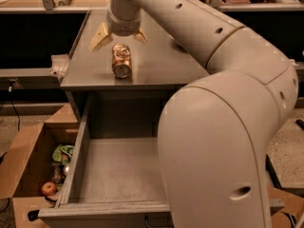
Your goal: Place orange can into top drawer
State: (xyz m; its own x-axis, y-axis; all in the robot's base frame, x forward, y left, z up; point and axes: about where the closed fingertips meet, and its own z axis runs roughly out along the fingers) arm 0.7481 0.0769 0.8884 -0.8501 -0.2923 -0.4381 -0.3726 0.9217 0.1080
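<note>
The cream robot arm [223, 141] fills about a third of my screen. Its bulky lower body sits at 4 o'clock and covers the right side of the drawer, and the upper link runs away toward 11 o'clock.

Below it the top drawer [118, 170] is pulled fully out toward me. I see bare grey floor inside, and its flat front runs along the bottom edge of the view.

At 12 o'clock from the drawer is the grey worktop [161, 63] of the same cabinet.

At 9 o'clock from the drawer an open cardboard box [28, 151] stands on the floor, touching or just beside the drawer's left wall. It holds some green packaging [61, 153] and other clutter I cannot make out.

The claw [120, 36] hangs over the worktop's left half with its two pale yellow fingers [101, 36] spread wide, grasping nothing. One finger is at 10 o'clock from the can and the other at 2 o'clock.

The orange can [121, 61] lies on its side on the worktop, just at 6 o'clock from the claw. Its dented body points away from me and one silver end faces me. I see a gap between it and each finger.

A red apple [48, 188] rests in the box's near corner.
</note>
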